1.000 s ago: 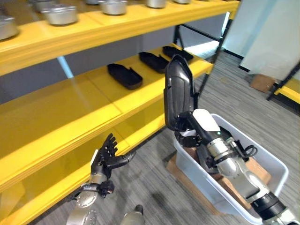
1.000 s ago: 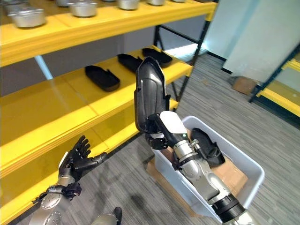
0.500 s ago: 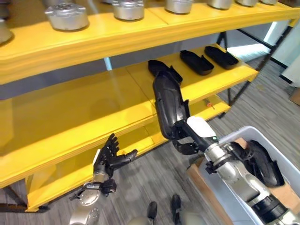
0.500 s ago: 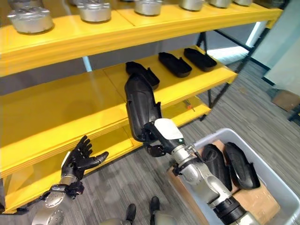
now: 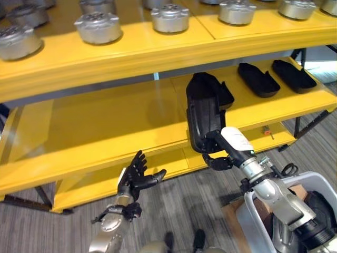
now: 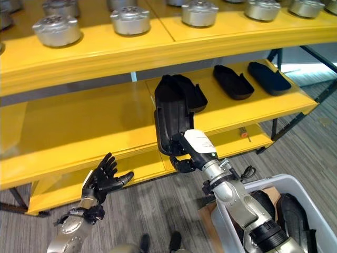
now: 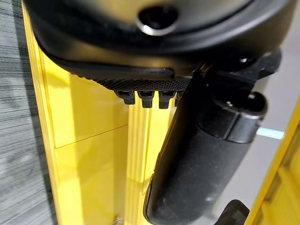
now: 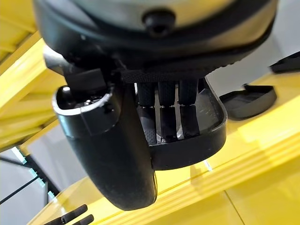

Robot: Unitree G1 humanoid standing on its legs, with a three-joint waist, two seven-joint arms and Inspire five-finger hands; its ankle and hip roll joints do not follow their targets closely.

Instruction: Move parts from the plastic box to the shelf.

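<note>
While the left hand (image 5: 136,176) is held out with its fingers spread and nothing in it, the right hand (image 5: 221,153) is clamped on a black part (image 5: 202,113), holding it upright in front of the middle shelf (image 5: 105,132). Down by the right arm sits the plastic box (image 6: 231,234) with more black parts (image 6: 292,213). Further back, three black parts (image 5: 258,79) lie on that shelf, and silver metal pieces (image 5: 170,17) line the top shelf.

Shelf (image 5: 131,142), middle level: three parts in a row toward the right — nearest part (image 6: 192,94), then part (image 6: 233,82), then part (image 6: 268,78). Round metal parts (image 5: 170,18) line the level above. Held part (image 5: 202,118) stands upright before the middle level's edge. Plastic box (image 6: 274,184) on the floor, lower right — more parts (image 6: 292,213) in it.
</note>
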